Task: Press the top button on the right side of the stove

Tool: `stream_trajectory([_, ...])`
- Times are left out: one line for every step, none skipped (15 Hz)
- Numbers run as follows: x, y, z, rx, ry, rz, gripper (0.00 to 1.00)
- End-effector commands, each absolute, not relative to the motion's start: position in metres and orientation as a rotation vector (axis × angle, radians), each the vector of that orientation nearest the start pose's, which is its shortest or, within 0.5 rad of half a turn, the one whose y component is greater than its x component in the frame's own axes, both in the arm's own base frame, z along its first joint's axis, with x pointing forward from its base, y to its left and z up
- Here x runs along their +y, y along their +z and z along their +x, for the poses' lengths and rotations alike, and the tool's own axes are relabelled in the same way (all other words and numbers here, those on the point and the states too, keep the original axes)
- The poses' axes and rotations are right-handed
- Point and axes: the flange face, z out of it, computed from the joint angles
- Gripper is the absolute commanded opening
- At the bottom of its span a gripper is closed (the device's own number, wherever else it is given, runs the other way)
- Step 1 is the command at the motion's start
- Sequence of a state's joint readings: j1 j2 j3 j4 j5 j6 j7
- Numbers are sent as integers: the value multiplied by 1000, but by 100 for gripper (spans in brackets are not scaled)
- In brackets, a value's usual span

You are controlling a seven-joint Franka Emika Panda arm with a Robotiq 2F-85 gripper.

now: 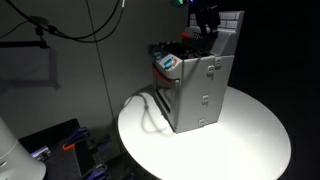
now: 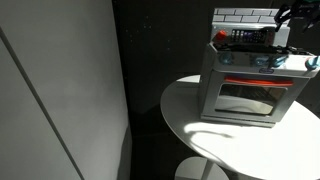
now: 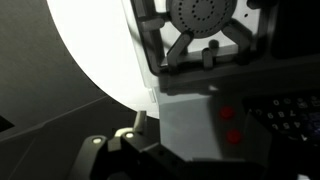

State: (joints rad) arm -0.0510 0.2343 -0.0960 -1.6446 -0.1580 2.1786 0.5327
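Note:
The grey toy stove (image 1: 200, 90) stands on a round white table (image 1: 250, 140), and both exterior views show it (image 2: 245, 95). Its white tiled back panel (image 2: 240, 15) rises behind the dark cooktop. My gripper (image 1: 205, 25) hangs above the back of the stovetop, near the stove's far side (image 2: 290, 22). In the wrist view two red round buttons, one (image 3: 228, 113) above the other (image 3: 233, 138), sit on a grey panel (image 3: 190, 115) below a dark burner (image 3: 205, 15). The dark fingers (image 3: 200, 165) fill the bottom edge, look open and hold nothing.
The table's rim (image 2: 185, 115) drops off close round the stove. A black curtain and hanging cables (image 1: 70, 25) stand behind it. A tall pale panel (image 2: 60, 90) fills one side. Dark equipment (image 1: 60, 140) sits low beside the table.

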Motion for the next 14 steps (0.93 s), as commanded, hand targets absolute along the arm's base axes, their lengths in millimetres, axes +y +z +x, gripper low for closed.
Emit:
stream_trajectory([-100, 511, 667, 991, -559, -3061, 100])
stream_trajectory([-100, 510, 669, 994, -556, -3062, 100])
stream_trajectory([-101, 509, 671, 996, -557, -3063, 100])
stream_trajectory([-101, 507, 673, 998, -553, -3064, 100])
stream_trajectory([-102, 505, 675, 1001, -546, -3063, 100])
stream_trajectory([-103, 504, 676, 1004, -545, -3064, 100])
stream_trajectory([-103, 502, 678, 1005, -541, -3064, 100])
stream_trajectory([-103, 501, 679, 1006, -540, -3065, 100])
stream_trajectory([-103, 500, 680, 1006, -542, -3065, 100])
stream_trajectory([-103, 500, 682, 1006, -544, -3066, 100])
stream_trajectory([-103, 500, 684, 1005, -548, -3066, 100])
stream_trajectory([-103, 500, 685, 1004, -548, -3067, 100])
stream_trajectory([-103, 500, 686, 1002, -551, -3067, 100])
stream_trajectory([-102, 500, 687, 1002, -551, -3067, 100])
